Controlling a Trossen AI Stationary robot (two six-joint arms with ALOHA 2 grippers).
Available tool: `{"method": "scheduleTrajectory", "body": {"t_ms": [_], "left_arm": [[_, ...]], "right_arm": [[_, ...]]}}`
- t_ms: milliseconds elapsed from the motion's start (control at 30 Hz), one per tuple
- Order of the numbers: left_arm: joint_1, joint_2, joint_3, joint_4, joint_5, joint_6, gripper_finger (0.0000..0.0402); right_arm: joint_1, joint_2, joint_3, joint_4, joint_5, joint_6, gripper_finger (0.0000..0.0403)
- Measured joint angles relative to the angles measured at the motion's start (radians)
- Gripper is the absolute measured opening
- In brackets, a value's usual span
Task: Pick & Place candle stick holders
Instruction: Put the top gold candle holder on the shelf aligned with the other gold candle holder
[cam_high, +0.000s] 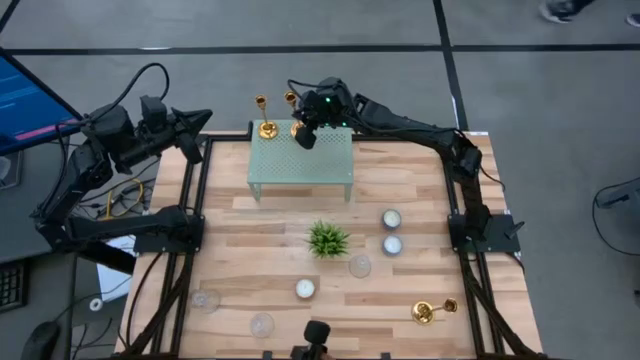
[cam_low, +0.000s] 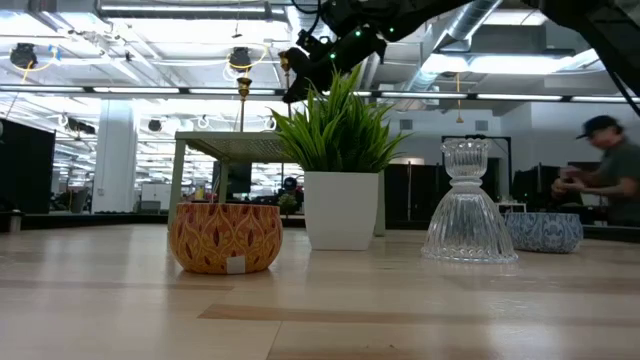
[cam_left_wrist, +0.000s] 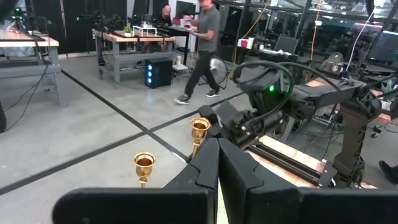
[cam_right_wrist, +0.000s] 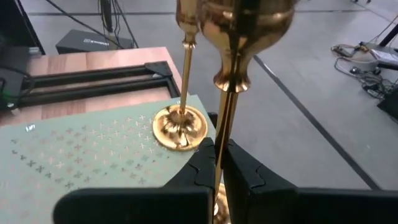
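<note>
Candlesticks are numbering three: one (cam_high: 265, 125) standing on the green stand (cam_high: 300, 165), one (cam_high: 296, 122) clamped in the right gripper (cam_high: 303, 128), one (cam_high: 432, 311) standing on the table (cam_high: 420, 190)

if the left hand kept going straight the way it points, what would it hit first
Probably the taller slim shiny gold candlestick held by the right hand, which stands nearly dead ahead of the shut left hand. The shorter gold candlestick sits off to one side. Depth is hard to judge here.
</note>
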Motion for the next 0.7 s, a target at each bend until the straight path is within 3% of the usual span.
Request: {"method": "scheduleTrajectory", "body": {"t_ms": [500, 700], "left_arm": [[0.0, 0.0, 0.0, 0.002, 0.0, 0.0, 0.0007], [0.0, 0.0, 0.0, 0.006, 0.0, 0.0, 0.0007]], "right_arm": [[-0.043, -0.003, -0.011, 0.095, -0.126, -0.008, 0.0], [-0.061, -0.008, -0.011, 0.091, -0.254, -0.018, 0.0]]}}
